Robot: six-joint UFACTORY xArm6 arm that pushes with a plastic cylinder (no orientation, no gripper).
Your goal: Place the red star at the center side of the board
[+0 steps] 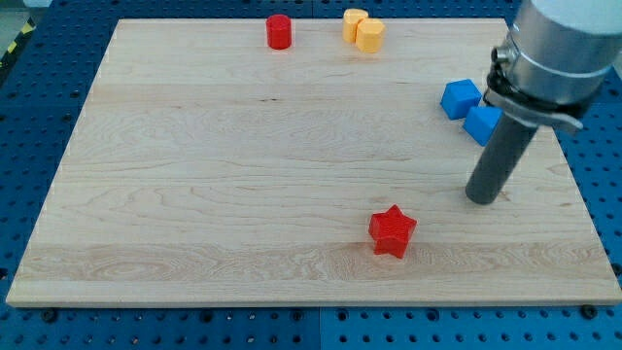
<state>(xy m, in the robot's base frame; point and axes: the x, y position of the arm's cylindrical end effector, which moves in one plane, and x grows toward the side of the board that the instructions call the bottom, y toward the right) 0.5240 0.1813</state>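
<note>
The arm carries no jaws at all, so nothing is gripped or let go: it ends in a dark rod, and its tip [482,199] rests on the board [194,194] near the view's right edge. Places below are taken from that tip.

The red star [393,231] lies toward the view's left of the tip and a little toward the view's bottom, near but clearly apart from it, with bare wood between the two. It sits close to the board's bottom edge and right of the middle. Judged from this, the task is barely begun: the star has yet to travel toward the view's top and left to reach the board's center, and the tip would first need to get round to the star's lower-right side to push it that way.

The star has no real long axis, its arms being about equal. One arm seems to point to the view's top, though at this size that is not certain.

Just above the tip, partly behind the arm, sit two blue blocks [461,98], apparently touching. Far to the upper left are a yellow block pair [363,29] and a red cylinder [279,31].
</note>
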